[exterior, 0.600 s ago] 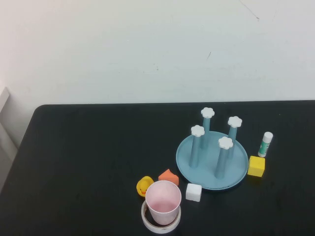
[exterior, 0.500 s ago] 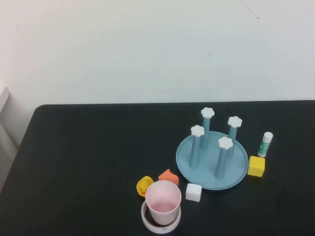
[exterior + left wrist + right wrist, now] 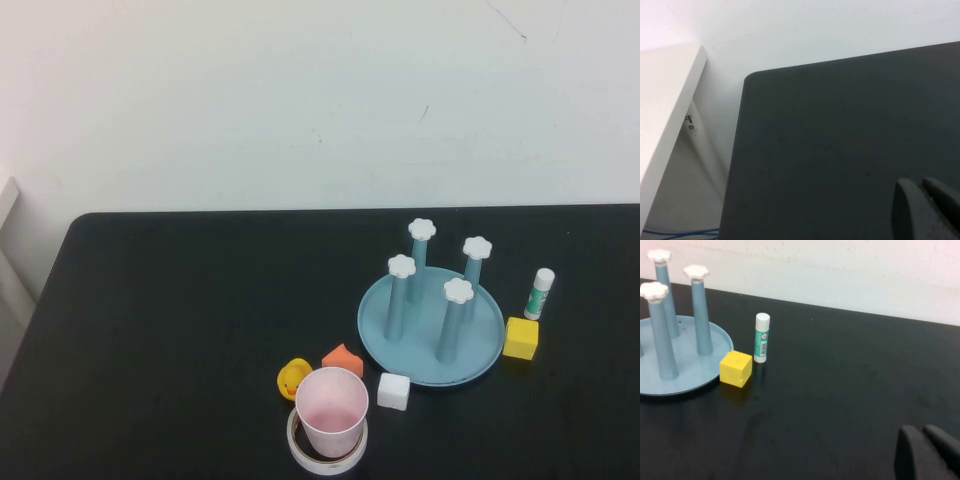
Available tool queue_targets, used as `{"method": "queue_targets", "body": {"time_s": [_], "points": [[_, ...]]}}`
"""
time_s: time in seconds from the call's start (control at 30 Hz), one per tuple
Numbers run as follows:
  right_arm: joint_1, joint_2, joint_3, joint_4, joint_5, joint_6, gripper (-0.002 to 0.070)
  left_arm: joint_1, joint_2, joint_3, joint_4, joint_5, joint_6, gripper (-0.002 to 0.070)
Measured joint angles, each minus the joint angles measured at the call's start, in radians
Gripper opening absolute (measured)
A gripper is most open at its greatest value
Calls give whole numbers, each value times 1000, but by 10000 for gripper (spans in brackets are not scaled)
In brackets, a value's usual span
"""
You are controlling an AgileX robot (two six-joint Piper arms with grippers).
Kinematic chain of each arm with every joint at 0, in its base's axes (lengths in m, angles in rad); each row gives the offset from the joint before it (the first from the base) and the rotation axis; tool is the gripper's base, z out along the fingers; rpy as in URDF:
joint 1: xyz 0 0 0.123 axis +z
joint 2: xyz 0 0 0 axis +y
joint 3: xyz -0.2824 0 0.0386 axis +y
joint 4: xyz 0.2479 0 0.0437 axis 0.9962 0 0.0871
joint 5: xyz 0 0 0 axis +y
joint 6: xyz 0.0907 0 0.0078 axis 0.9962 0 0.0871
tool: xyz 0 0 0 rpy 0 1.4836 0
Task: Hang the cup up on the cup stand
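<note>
High view: I see the cup (image 3: 332, 410) upright, mouth up, standing inside a clear tape ring (image 3: 327, 447), near the cup stand (image 3: 431, 320) on its robot-left, closer to the robot. Touching neither: a white cube (image 3: 393, 391) and an orange block (image 3: 342, 359) between cup and stand's near-left rim, and a yellow duck behind the cup on its left. Yellow cube (image 3: 735, 368) and glue stick (image 3: 761, 337) sit just beside the stand's right rim. Left gripper (image 3: 927, 210) hangs over bare black table (image 3: 840, 140), well apart from the stand, fingers pressed together. Right gripper (image 3: 925, 452) hangs right of the stand, fingers together, holding nothing.
</note>
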Motion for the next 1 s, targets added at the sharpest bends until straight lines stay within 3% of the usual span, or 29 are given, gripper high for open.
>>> {"method": "queue_targets", "body": {"time_s": [0.47, 0.57, 0.67, 0.77, 0.83, 1.0], "points": [[0, 0, 0, 3, 0, 0, -1, 0, 0, 0, -28, 0, -4, -2], [0, 0, 0, 43, -8, 0, -1, 0, 0, 0, -174, -14, -12, -2], [0, 0, 4, 202, -38, 43, -1, 0, 0, 2, -444, -34, -29, -2], [0, 0, 6, 491, -46, 160, -1, 0, 0, 2, -792, -77, -44, -1], [0, 0, 6, 658, -48, 215, -1, 0, 0, 2, -938, -111, -46, -1], [0, 0, 6, 756, -48, 217, -1, 0, 0, 2, -1057, -168, -46, -1]]}}
